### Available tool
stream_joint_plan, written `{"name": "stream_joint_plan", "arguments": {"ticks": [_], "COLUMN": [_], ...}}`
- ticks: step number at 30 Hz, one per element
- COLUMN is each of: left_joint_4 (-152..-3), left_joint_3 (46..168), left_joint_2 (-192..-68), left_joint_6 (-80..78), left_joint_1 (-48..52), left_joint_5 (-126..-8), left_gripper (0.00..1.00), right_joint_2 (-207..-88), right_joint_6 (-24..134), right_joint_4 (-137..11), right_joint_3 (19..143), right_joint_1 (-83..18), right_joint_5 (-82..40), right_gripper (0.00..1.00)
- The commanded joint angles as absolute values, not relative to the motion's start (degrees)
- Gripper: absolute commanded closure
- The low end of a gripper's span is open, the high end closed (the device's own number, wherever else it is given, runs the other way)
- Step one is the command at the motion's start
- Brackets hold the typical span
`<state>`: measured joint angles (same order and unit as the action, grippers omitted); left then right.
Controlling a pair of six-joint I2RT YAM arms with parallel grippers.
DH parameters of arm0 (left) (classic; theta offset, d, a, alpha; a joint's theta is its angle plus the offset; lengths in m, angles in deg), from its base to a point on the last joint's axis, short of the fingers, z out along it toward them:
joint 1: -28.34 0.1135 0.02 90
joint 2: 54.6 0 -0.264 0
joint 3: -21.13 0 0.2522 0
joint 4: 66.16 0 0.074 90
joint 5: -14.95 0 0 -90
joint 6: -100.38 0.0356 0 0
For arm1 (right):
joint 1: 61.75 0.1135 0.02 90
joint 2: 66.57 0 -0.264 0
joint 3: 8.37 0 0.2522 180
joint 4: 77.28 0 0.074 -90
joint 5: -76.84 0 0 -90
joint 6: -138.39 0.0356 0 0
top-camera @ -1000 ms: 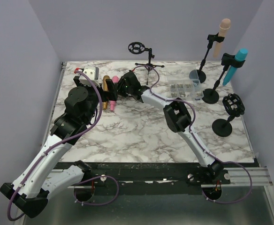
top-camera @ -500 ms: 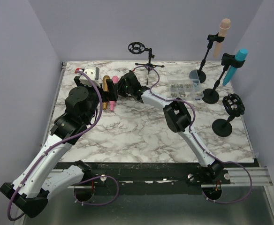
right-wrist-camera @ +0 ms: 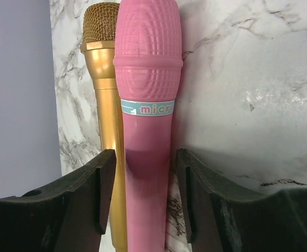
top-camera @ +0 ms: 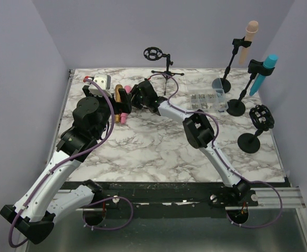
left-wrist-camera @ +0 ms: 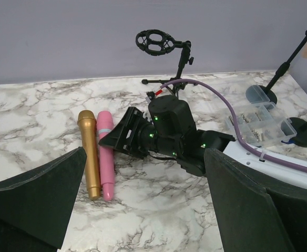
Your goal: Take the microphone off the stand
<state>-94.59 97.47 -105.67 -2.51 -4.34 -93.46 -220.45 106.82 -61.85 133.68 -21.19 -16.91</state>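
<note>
Back of marble table [top-camera: 143,152]: tripod stand [top-camera: 166,65] w/ shock mount; far right, stands w/ beige mic [top-camera: 252,31] and blue mic [top-camera: 267,65], plus clear parts box [top-camera: 207,100]. Gold mic [right-wrist-camera: 105,79] lies touching pink mic [right-wrist-camera: 145,105], parallel, both flat on table at back left. R gripper [right-wrist-camera: 143,163] straddles pink mic's handle, fingers apart, not pinching; one finger covers part of gold mic's handle. L gripper [left-wrist-camera: 143,163] hangs nearby, spread wide, holding nothing. Band on pink mic reads "micr", rest hidden.
</note>
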Motion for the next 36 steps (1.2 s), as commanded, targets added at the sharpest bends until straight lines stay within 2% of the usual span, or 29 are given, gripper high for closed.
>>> {"name": "stream_joint_plan", "arguments": {"ticks": [1, 5, 10, 19, 29, 36], "left_joint_4": [-94.57, -94.53, -94.54, -94.46, -94.53, -94.77], "left_joint_3": [99.12, 99.13, 99.13, 98.96, 99.04, 99.09], "left_joint_2": [-105.22, -105.09, -105.02, -104.91, -106.07, -106.55], "left_joint_6": [-2.81, -2.81, -2.89, -3.03, -3.77, -4.38], "left_joint_1": [-3.97, -3.97, -3.84, -3.91, -3.91, -3.95], "left_joint_5": [-92.28, -92.28, -92.19, -92.10, -90.75, -90.00], "left_gripper": [0.01, 0.01, 0.02, 0.01, 0.02, 0.01], "right_joint_2": [-220.86, -218.88, -212.17, -190.14, -154.95, -136.70], "right_joint_6": [105.05, 103.93, 100.47, 86.41, 72.42, 70.28], "right_joint_4": [-54.45, -54.28, -56.74, -52.26, -40.04, -23.11], "right_joint_3": [130.90, 128.73, 120.59, 102.09, 83.16, 83.73], "right_joint_1": [-20.79, -20.80, -20.92, -20.89, -20.88, -20.88], "right_joint_5": [-14.14, -13.80, -13.47, -6.42, 16.29, 33.38], "right_gripper": [0.41, 0.34, 0.20, 0.01, 0.00, 0.00]}}
